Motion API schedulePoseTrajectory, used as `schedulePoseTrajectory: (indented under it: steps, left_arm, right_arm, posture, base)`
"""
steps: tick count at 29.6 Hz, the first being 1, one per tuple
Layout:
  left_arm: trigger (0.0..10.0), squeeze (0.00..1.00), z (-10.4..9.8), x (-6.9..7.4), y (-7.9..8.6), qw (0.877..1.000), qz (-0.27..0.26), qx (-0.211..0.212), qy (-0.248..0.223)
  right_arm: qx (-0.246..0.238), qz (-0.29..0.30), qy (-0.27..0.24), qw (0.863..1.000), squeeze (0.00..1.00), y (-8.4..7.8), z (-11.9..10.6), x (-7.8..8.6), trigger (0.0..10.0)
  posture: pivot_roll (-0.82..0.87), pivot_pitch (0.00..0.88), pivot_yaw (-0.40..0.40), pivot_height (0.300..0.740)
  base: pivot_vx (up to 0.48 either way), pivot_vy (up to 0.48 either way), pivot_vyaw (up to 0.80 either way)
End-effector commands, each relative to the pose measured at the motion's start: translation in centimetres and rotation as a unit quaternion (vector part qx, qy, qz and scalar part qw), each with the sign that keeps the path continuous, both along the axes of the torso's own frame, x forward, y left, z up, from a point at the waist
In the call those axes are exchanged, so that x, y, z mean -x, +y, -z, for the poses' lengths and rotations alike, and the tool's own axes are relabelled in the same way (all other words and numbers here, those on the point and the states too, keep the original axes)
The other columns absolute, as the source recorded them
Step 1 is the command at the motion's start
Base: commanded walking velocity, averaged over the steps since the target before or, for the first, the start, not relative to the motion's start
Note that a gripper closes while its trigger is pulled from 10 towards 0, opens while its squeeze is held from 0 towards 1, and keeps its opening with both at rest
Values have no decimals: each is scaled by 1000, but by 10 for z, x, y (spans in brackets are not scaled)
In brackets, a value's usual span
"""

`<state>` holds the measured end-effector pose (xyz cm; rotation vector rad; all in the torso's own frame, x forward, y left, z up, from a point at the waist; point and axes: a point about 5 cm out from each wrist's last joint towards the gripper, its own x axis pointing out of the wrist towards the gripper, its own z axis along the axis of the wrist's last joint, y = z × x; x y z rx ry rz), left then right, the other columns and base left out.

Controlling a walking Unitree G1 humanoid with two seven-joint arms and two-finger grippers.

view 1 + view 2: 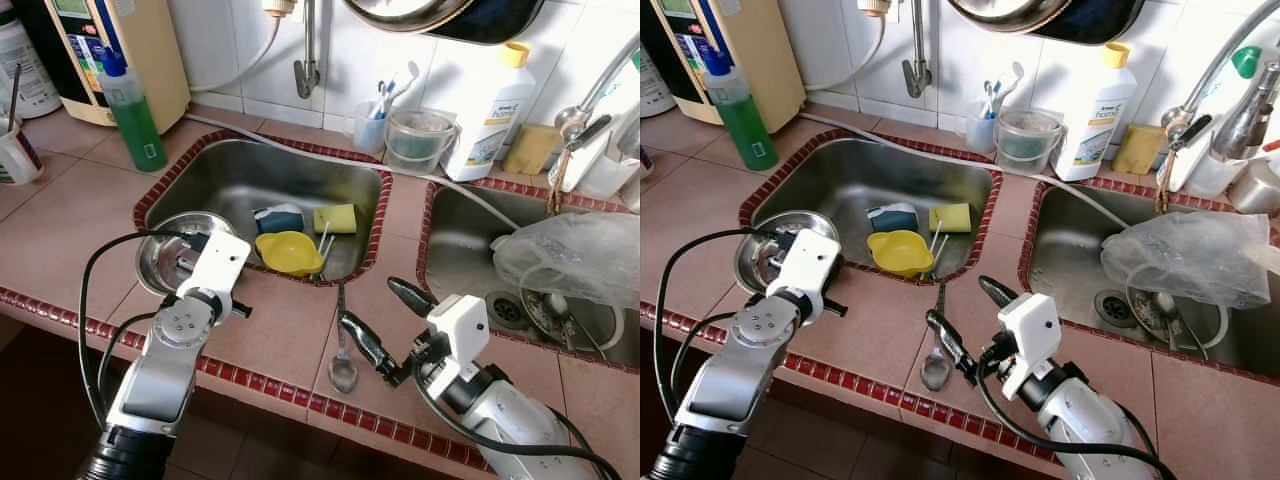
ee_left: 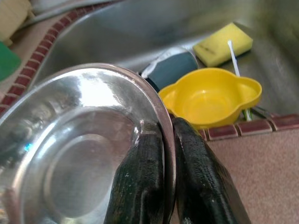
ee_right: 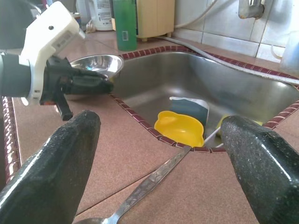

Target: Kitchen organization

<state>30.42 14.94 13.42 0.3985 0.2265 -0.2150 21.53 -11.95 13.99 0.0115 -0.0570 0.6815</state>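
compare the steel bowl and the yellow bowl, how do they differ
The steel bowl is shiny metal, wider, and sits at the sink's corner, its rim pinched by the left gripper. The yellow bowl is matte, smaller, and lies free inside the sink. Both face up.

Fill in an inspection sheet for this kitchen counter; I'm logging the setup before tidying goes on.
Surface: tiled counter with two sinks.
Job's things: steel bowl at the left sink's corner; spoon on the counter; yellow cup and sponge in the sink.
Clutter: green bottle, white bottle, plastic bag.
Grippers: left claw shut on the bowl's rim; right claw open beside the spoon.
Cables: black cable on the left arm.
Surroundings: white tiled wall.
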Motion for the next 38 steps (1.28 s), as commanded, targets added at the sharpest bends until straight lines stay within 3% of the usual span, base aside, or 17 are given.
schedulePoseTrajectory:
  steps: [1,11,13,17,18,20,21,25,28,33,38]
  left_arm:
    - [0,0,6,3,-2,1000,5,12,19]
    - [0,0,-16,6,-14,997,39,62,-33]
    - [0,0,-27,6,-16,992,45,97,-63]
    - [0,0,-35,7,-18,987,51,123,-87]
    - [4000,0,-41,8,-21,983,58,134,-111]
    - [4000,0,-44,9,-22,981,60,139,-119]
    - [10000,0,-50,9,-22,977,55,148,-143]
    - [10000,0,-58,9,-23,969,57,170,-172]
    - [10000,0,-66,10,-23,953,55,216,-204]
    - [10000,0,-69,9,-20,935,54,253,-241]
    - [10000,0,-62,5,-18,933,53,261,-243]
  right_arm:
    - [-3,3,-13,1000,0,-3,-7,1,10000]
    - [-25,15,-28,999,0,-3,-14,-5,10000]
    - [-46,42,-48,997,0,-5,-23,-13,10000]
    - [-55,57,-62,995,0,-5,-29,-19,10000]
    - [-61,70,-73,993,0,-5,-33,-24,10000]
    - [-64,75,-77,992,0,-5,-35,-27,10000]
    - [-75,84,-84,990,0,-5,-39,-31,10000]
    - [-84,98,-100,987,0,-3,-45,-37,10000]
    - [-101,118,-121,980,0,-2,-53,-47,10000]
    - [-114,135,-133,975,0,-4,-57,-58,10000]
    - [-117,136,-132,975,0,-2,-55,-61,10000]
  posture:
    - [-131,104,-15,740]
    - [-123,93,-18,740]
    - [-119,87,-20,740]
    - [-117,83,-20,740]
    - [-114,73,-20,740]
    - [-114,73,-20,740]
    - [-112,64,-21,740]
    - [-111,52,-20,740]
    - [-107,35,-23,740]
    - [-101,17,-25,740]
    - [-101,13,-25,740]
  base:
    - [0,0,0]
    - [0,0,0]
    - [0,0,0]
    - [0,0,0]
    - [0,0,0]
    - [0,0,0]
    - [0,0,0]
    - [0,0,0]
    - [0,0,0]
    - [0,0,0]
    - [0,0,0]
